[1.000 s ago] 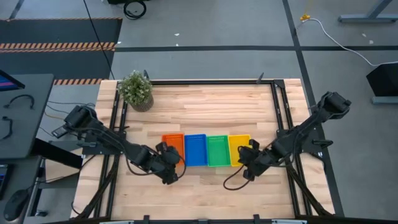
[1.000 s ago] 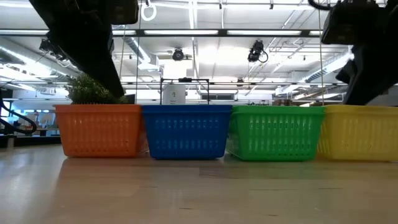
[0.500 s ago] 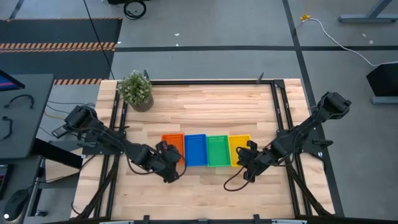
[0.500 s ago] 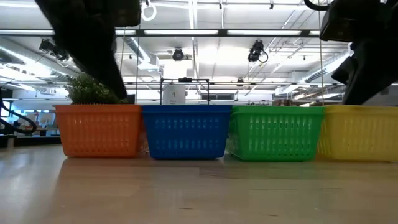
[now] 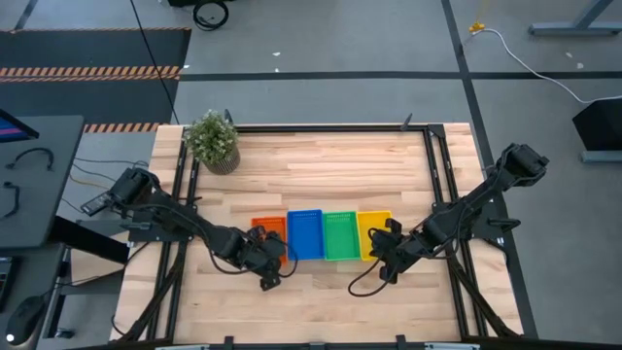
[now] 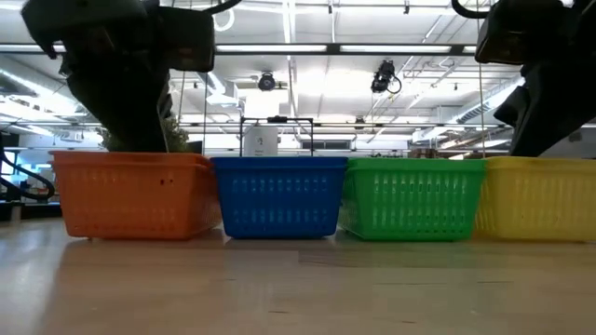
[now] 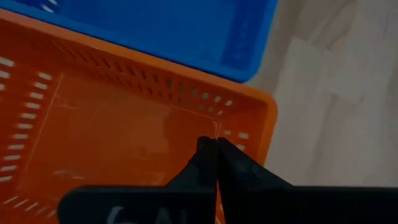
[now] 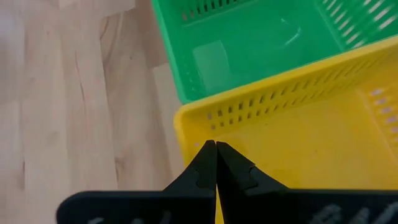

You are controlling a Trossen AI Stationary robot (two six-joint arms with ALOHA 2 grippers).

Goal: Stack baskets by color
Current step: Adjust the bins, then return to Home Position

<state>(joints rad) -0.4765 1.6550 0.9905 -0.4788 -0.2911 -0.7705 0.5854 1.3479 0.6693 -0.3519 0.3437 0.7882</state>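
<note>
Four baskets stand side by side on the wooden table: orange (image 5: 269, 229), blue (image 5: 305, 234), green (image 5: 340, 236) and yellow (image 5: 373, 231). The low view shows them as a row: orange (image 6: 140, 195), blue (image 6: 277, 197), green (image 6: 414, 197), yellow (image 6: 540, 197). My left gripper (image 5: 272, 255) is shut at the near end of the orange basket (image 7: 112, 130). At the near end of the yellow basket (image 8: 298, 137) my right gripper (image 5: 382, 255) is shut. The orange basket sits a little askew, apart from the blue one at its near end. My left gripper (image 7: 211, 144) is shut on the orange basket's near end wall (image 7: 239, 140), close to the corner beside the blue basket. It slants down from the table's left. The fingers hide the exact place of contact. The basket's bottom is on the table. My right gripper (image 8: 212, 144) pinches the yellow basket's near end wall (image 8: 194, 134) between its two fingers, at the corner beside the green basket. It slants down from the table's right. The basket stands level on the table.
A potted plant (image 5: 212, 141) stands at the table's far left corner. Black frame rails (image 5: 437, 185) run along the left, right and far edges. Bare wood (image 5: 321, 175) lies beyond the baskets and in front of them (image 5: 311, 301).
My left gripper has sunk a little at the orange basket's near end. The orange basket has slid toward the table's left and near edges, away from the blue one, and now sits slightly askew. The other baskets have kept their places.
</note>
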